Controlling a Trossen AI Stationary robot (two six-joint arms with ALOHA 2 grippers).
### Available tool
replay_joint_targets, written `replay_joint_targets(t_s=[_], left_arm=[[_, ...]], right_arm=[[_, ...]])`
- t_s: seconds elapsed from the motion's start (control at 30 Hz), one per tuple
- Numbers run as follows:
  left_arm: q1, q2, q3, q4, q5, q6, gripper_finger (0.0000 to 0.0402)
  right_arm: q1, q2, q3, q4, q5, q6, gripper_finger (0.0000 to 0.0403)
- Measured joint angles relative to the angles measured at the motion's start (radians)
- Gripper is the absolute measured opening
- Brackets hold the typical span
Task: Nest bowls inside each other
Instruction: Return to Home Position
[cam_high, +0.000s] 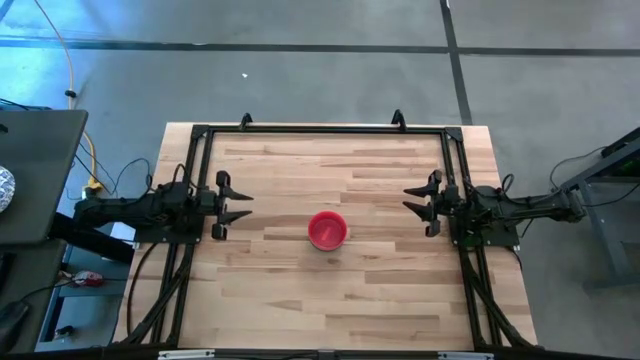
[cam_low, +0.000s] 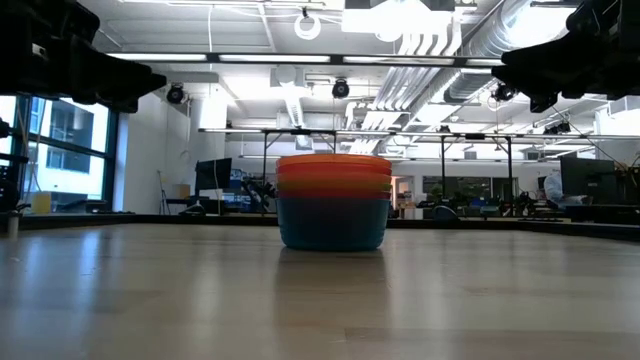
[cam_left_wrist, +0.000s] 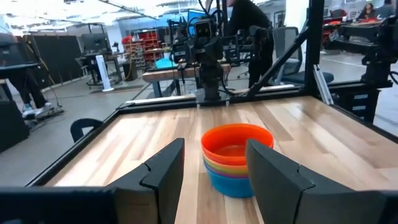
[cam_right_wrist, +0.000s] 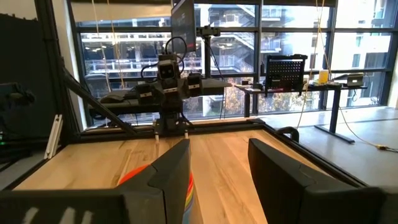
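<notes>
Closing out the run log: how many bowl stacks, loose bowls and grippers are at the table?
Bowl stack: 1
Loose bowls: 0
Grippers: 2 (left gripper, right gripper, both open)
Total: 3

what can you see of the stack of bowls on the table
The stack of bowls stands upright near the middle of the wooden table, tightly nested. An orange-red bowl sits on top, a teal blue bowl at the bottom, thin rims including yellow between. It looks like smooth plastic. Only the table touches it.
</notes>
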Motion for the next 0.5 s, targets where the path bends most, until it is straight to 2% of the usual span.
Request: replay_joint_targets(t_s=[0.33,0.5], left_arm=[[0.000,0.003,0.000,0.001,-0.003,-0.070,0.0161],[0.000,0.003,0.000,0.003,-0.060,-0.101,0.0161]], right_arm=[[0.000,0.000,0.000,-0.028,0.000,-0.003,0.0155],[0.000,0.000,0.000,-0.040,-0.001,-0.001,0.0155]])
